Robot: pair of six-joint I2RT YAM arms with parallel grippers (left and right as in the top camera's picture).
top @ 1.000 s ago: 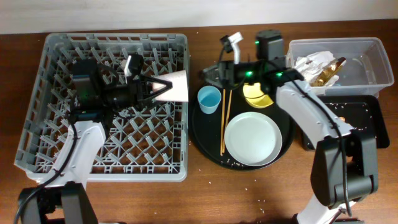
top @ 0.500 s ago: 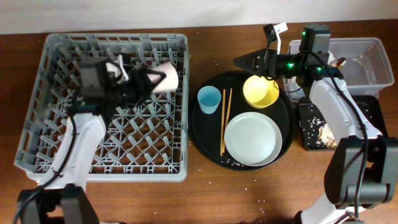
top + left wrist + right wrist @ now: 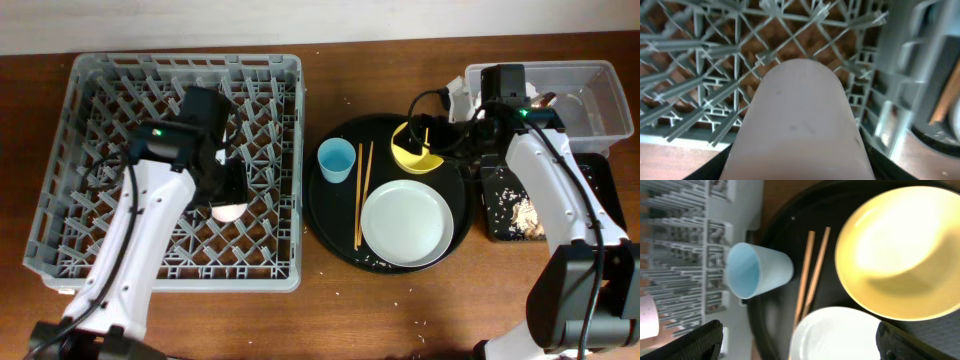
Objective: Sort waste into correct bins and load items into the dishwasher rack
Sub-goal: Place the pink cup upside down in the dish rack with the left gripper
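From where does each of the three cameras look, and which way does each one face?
Overhead: above the table, facing down on rack, tray, left arm and right arm.
Left wrist: on the left arm, facing down at the pale cup against the rack; its fingers at bottom corners.
Right wrist: on the right arm, facing down at bowl, blue cup, chopsticks; its fingers at bottom corners.
Shared: overhead and right wrist both show the bowl.

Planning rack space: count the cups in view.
2. A blue cup on the tray; a white cup in the left gripper, over the rack. Others may be hidden under the arms.
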